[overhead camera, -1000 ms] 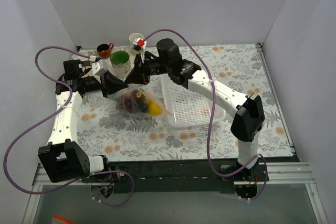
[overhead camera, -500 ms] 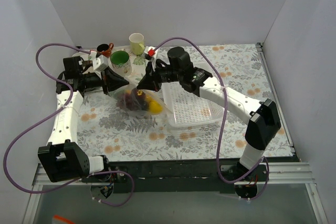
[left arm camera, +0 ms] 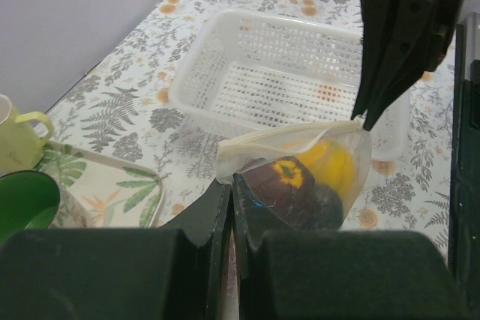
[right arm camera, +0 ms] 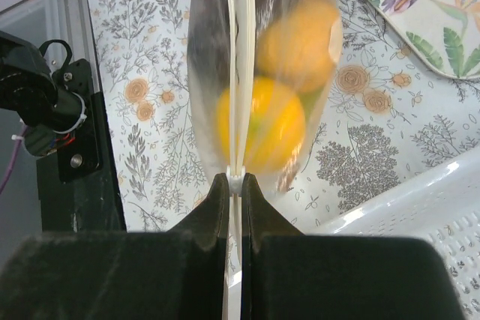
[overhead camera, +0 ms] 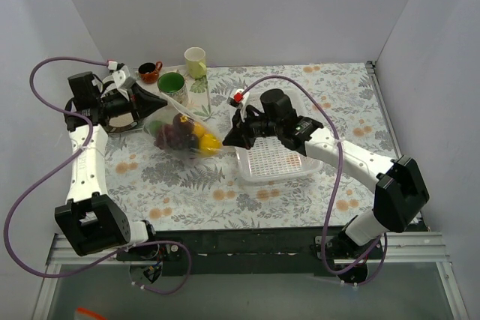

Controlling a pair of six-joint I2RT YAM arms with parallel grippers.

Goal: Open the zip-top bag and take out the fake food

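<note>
Seen from above, the bag (overhead camera: 180, 134) is stretched between left gripper (overhead camera: 161, 112) and right gripper (overhead camera: 225, 143), beside the basket (overhead camera: 274, 161). At the left wrist, its corner is clamped, toy food (left arm camera: 315, 174) inside. At the right wrist, the zip is pinched. The seal has been slid open; its lips must be parted next.

The zip-top bag (overhead camera: 184, 134) hangs stretched between the left pincer (overhead camera: 159, 111) and right pincer (overhead camera: 225, 143), barring the middle. A white basket (overhead camera: 274, 159) blocks its right end and a green mug (overhead camera: 172, 86) stands behind; the near bench (overhead camera: 187, 192) lies open.
</note>
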